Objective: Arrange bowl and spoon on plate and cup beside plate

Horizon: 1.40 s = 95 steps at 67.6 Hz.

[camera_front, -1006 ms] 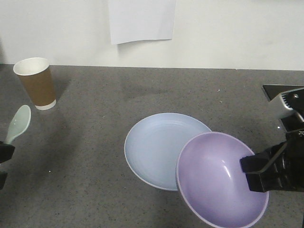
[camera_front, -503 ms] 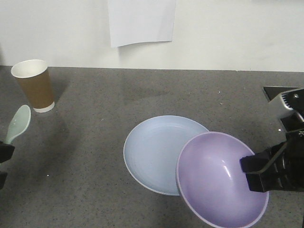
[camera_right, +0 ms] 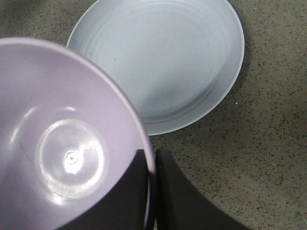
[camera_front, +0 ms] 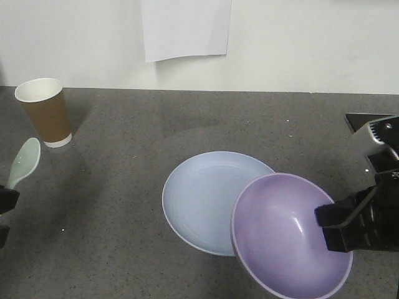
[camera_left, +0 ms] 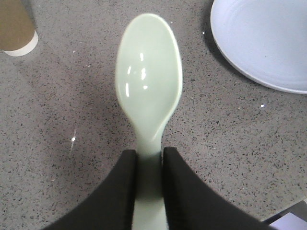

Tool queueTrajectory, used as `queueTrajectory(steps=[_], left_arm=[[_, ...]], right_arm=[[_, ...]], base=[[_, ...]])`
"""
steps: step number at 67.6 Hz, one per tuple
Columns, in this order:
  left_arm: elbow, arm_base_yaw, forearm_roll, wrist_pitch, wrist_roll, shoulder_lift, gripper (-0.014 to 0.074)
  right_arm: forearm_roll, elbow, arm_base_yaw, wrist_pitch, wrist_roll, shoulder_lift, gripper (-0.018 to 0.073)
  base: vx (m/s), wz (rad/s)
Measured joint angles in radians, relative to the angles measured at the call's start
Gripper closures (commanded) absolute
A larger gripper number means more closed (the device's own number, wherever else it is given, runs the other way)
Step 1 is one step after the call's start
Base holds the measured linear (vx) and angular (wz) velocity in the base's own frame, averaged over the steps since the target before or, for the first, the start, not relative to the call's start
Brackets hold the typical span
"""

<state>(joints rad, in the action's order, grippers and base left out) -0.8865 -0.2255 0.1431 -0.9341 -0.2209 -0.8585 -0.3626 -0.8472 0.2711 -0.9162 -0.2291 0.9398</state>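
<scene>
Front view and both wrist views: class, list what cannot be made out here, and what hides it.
Front view: the bowl covers the near right rim of the plate.
Left wrist view: the handle end of the spoon is hidden inside the left gripper and cut off by the bottom edge. The cup shows only its base.
Right wrist view: beside the right gripper, the left and bottom edges cut off the bowl.
</scene>
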Motion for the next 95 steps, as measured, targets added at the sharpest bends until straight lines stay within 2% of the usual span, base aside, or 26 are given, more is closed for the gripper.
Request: queueTrajectory(steps=[69, 81, 95], left_arm=[[0.000, 0.000, 0.000, 0.000, 0.000, 0.000, 0.0496], [0.000, 0.000, 0.000, 0.000, 0.000, 0.000, 0.0496], [0.000, 0.000, 0.000, 0.000, 0.000, 0.000, 0.0496]], right_arm=[[-0.025, -0.003, 0.000, 0.020, -0.003, 0.008, 0.0560], [-0.020, -0.093, 0.000, 0.010, -0.007, 0.114, 0.0560], [-0.017, -0.268, 0.000, -0.032, -0.008, 0.336, 0.0560]], base=[[0.00, 0.00], [0.00, 0.00], [0.00, 0.00]])
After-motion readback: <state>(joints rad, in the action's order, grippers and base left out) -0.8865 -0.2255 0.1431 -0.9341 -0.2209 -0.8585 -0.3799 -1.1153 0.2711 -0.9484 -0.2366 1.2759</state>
